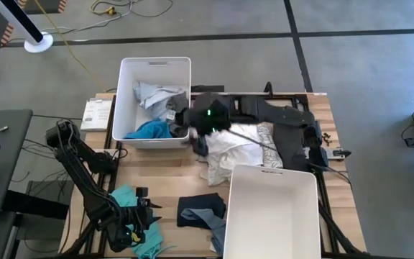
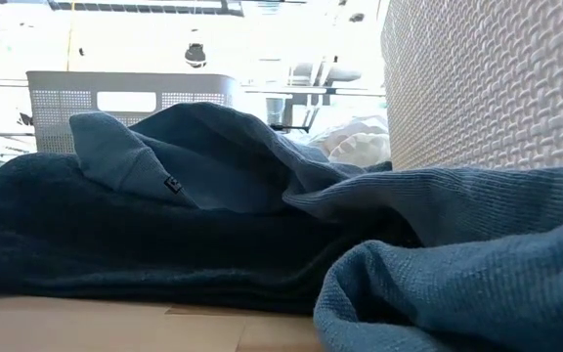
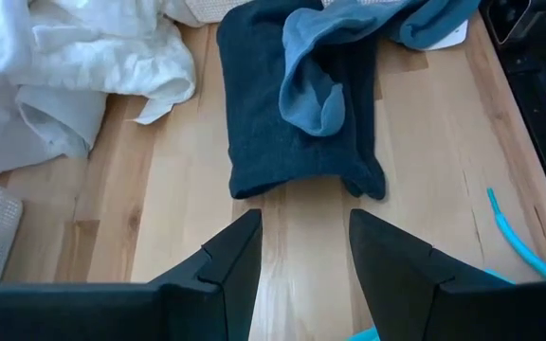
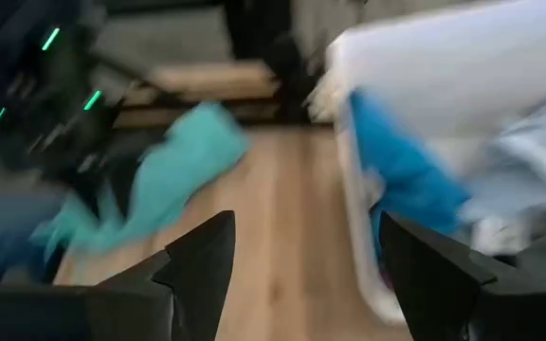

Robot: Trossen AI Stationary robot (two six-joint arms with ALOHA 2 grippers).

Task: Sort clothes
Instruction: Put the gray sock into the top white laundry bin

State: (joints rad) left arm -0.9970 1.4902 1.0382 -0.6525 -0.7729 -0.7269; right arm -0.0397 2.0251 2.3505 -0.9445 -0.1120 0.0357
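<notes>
The clothes lie in several heaps. A dark blue garment (image 3: 292, 104) with a lighter blue piece (image 3: 316, 85) on top lies flat on the wood, just ahead of my left gripper (image 3: 306, 223). That gripper is open and holds nothing. A teal cloth (image 1: 128, 198) lies beside it. A white heap (image 1: 232, 151) sits mid-table. White-grey cloth (image 1: 157, 93) and blue cloth (image 1: 149, 129) lie in the far bin (image 1: 128, 72). My right gripper (image 4: 301, 227) hangs open and empty over that bin's near right corner (image 1: 187, 137).
A second white bin (image 1: 272, 208) stands at the near right; its mesh wall (image 2: 487, 78) fills the right of the low view, and the dark blue garment (image 2: 164, 215) fills the front. A booklet (image 1: 95, 114) lies left of the far bin. Bare wood (image 1: 157, 169) shows between the heaps.
</notes>
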